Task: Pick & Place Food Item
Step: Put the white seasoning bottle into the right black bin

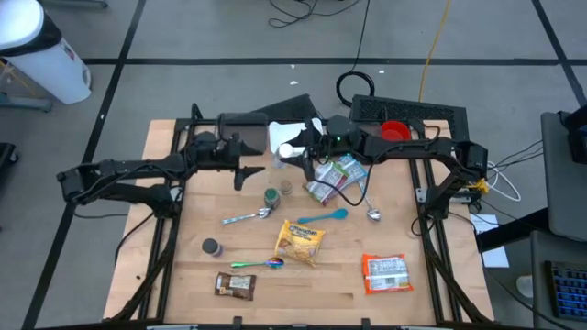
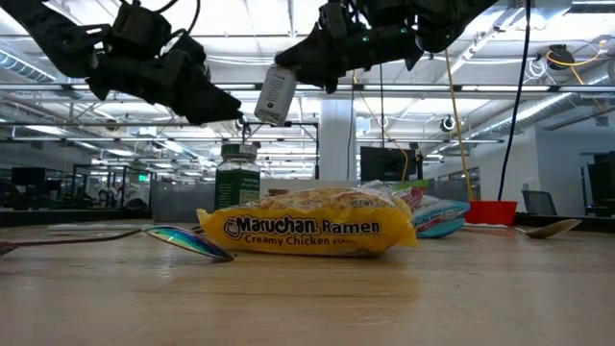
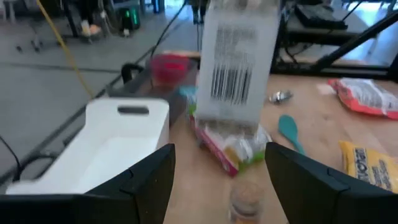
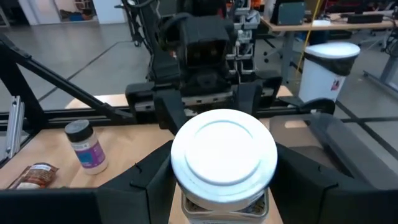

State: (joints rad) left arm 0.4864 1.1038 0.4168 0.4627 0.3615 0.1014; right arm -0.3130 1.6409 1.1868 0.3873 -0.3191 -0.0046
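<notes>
Two tools are meeting above the wooden table (image 1: 183,284), upper middle of the frame. The right tool (image 1: 292,152) is gripping a white-lidded jar with a barcode label (image 2: 277,93), holding it up in the air. The left tool (image 1: 252,158) is sitting open just beside it, holding nothing.

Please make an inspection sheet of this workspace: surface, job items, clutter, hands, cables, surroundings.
Surface: wooden table, many loose items.
Job's things: white-lidded jar held by right hand in the air; white bin at the table's far edge.
Clutter: Maruchan ramen pack, green-lidded jar, teal spoon, orange packet, brown bar.
Hands: left hand open, empty, facing the held jar.
Cables: yellow cable and black cables on the floor.
Surroundings: white trash can; no people seen.
</notes>
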